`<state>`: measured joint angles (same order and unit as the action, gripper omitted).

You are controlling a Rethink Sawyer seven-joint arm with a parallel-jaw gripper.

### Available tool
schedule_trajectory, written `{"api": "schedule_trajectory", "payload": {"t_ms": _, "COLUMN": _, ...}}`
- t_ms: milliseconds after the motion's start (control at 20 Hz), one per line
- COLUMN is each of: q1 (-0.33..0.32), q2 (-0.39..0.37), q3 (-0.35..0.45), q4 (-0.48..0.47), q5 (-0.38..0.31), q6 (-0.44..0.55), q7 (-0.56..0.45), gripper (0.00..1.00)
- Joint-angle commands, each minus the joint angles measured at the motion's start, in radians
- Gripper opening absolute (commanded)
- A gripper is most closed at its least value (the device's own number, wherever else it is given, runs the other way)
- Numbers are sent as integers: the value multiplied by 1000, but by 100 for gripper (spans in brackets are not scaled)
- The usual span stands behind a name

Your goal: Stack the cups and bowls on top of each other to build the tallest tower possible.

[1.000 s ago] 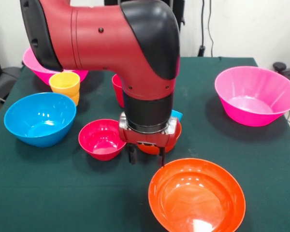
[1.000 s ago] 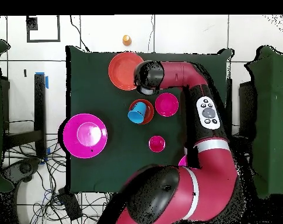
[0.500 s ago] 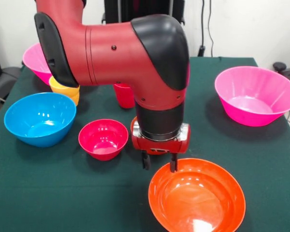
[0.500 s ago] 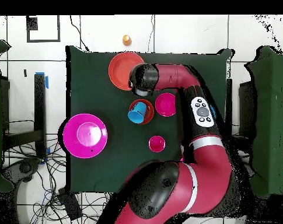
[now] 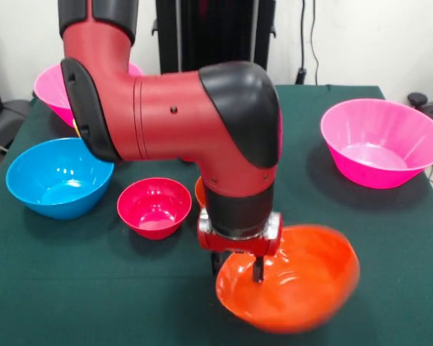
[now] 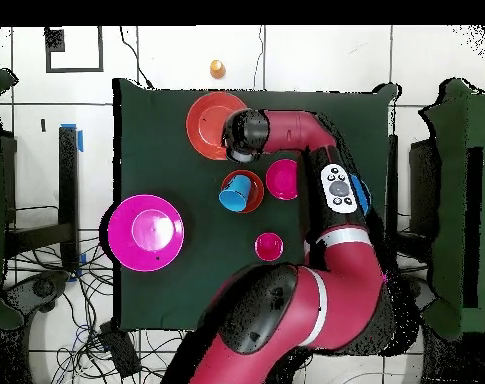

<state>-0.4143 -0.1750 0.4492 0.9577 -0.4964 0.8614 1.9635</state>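
Observation:
The wide shallow orange bowl (image 5: 296, 281) at the table's front edge is tilted and blurred. My gripper (image 5: 237, 267) is open and straddles its back-left rim, one finger inside and one outside. In the overhead view this bowl (image 6: 208, 120) lies beside the arm's wrist. The small crimson bowl (image 5: 154, 207) and the blue bowl (image 5: 59, 176) stand left of the gripper. The small orange bowl (image 6: 242, 192) holds a blue cup (image 6: 234, 193); the front view shows only a sliver of this bowl (image 5: 199, 192). A red cup (image 6: 269, 246) stands further back. Yellow and orange cups are hidden.
A large pink bowl (image 5: 382, 142) stands at the right, and it also shows in the overhead view (image 6: 146, 229). A second pink bowl (image 5: 49, 90) is at the back left behind the arm. A small orange object (image 6: 217, 69) lies off the table.
The gripper has come down over the wide orange bowl's rim. The bowl, flat before, is tipped up and has shifted. The arm now hides the red and yellow cups in the front view.

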Motion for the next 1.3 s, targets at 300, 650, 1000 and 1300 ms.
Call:
{"api": "schedule_trajectory", "payload": {"t_ms": 300, "q1": 49, "q2": 118, "q3": -14, "q4": -149, "q5": -96, "q6": -22, "q7": -163, "gripper": 0}}
{"api": "schedule_trajectory", "payload": {"t_ms": 650, "q1": 43, "q2": 84, "q3": -13, "q4": -123, "q5": -74, "q6": 39, "q7": -223, "gripper": 0}}
{"api": "schedule_trajectory", "payload": {"t_ms": 1000, "q1": -5, "q2": -70, "q3": 18, "q4": 70, "q5": 13, "q6": 141, "q7": -279, "gripper": 0}}
{"api": "schedule_trajectory", "payload": {"t_ms": 1300, "q1": -50, "q2": -142, "q3": 54, "q4": 191, "q5": 54, "q6": 220, "q7": -353, "gripper": 0}}
